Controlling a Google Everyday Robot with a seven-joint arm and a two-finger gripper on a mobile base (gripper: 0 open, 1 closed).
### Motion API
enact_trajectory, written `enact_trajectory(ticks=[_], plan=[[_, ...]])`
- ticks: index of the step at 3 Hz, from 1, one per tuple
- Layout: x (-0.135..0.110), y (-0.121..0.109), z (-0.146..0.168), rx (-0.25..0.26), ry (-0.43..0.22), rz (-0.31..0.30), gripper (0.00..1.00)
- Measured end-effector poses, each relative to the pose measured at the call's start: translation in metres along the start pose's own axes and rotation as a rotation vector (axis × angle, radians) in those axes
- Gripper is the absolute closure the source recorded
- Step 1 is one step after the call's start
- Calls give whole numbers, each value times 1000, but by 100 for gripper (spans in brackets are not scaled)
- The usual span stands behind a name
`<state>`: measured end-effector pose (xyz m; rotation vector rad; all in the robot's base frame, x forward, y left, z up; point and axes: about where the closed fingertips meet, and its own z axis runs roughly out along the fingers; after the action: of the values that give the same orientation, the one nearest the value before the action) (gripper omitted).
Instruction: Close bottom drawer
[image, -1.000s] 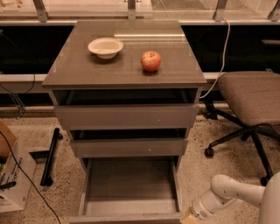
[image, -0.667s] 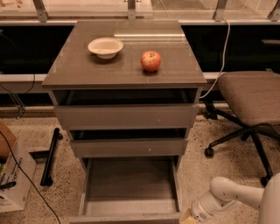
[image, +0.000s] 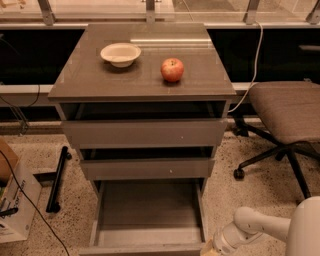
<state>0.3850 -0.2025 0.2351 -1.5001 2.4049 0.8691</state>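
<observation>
Grey-brown laminate, smooth and without a handle, is what I have to work with: the bottom drawer (image: 150, 207) lies at 6 o'clock in my view. It is pulled far out of the cabinet (image: 90, 85), its long shallow tray looks bare, and its plain front runs along the lower edge of the frame. The gripper (image: 212, 248) is low at about 5 o'clock, just beside the drawer's right front corner. I cannot tell whether it touches the front. The frame edge cuts it off; it is shut, but I cannot tell whether it has hold of anything. I judge the drawer stiff and, with nothing in it, light, likely to run back easily on its slides. With nothing to grasp, I would make this a flat push against the front face. I would place that push nearer the middle than the corner, since pressing at one end may skew the tray and jam it. The middle drawer (image: 147, 168) and top drawer (image: 145, 132) at 12 o'clock from it each stand slightly out. Higher up, a bowl (image: 120, 53) and an apple (image: 172, 69) rest on the cabinet top, so a hard shove could set the apple rolling. A chair (image: 287, 110) stands at 3 o'clock.
</observation>
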Motion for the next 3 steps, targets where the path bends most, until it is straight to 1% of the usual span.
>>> enact_trajectory(ticks=[1,2,3], plan=[[-4,-11,21,-6,-23,-21,100],[-13,-24,47,-28,-48,-40,100],[-13,-24,47,-28,-48,-40,100]])
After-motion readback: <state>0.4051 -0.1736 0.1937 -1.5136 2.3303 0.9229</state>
